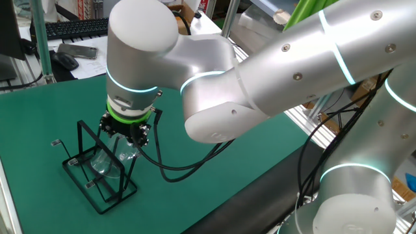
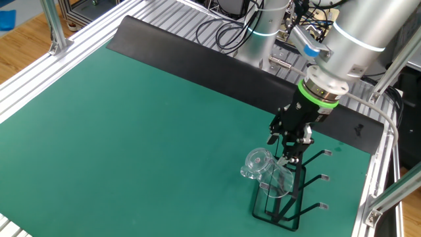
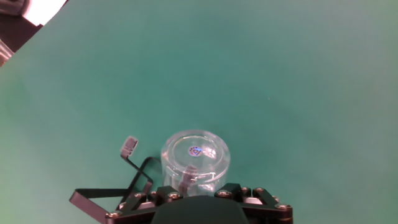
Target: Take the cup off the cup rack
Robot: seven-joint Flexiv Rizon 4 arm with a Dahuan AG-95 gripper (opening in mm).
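Observation:
The clear glass cup hangs tilted on a peg of the black wire cup rack, its base turned toward the hand camera. My gripper reaches down onto the rack from above. Its jaws sit on either side of the cup's wall, partly open. In one fixed view the cup shows faintly inside the rack frame, just under the gripper. In the hand view the gripper shows only its finger mounts, and a pale-tipped peg sticks out to the left of the cup.
The rack stands on a green mat near one corner. A black strip borders the mat's far side, with aluminium rails beyond it. My black cable droops over the mat beside the rack.

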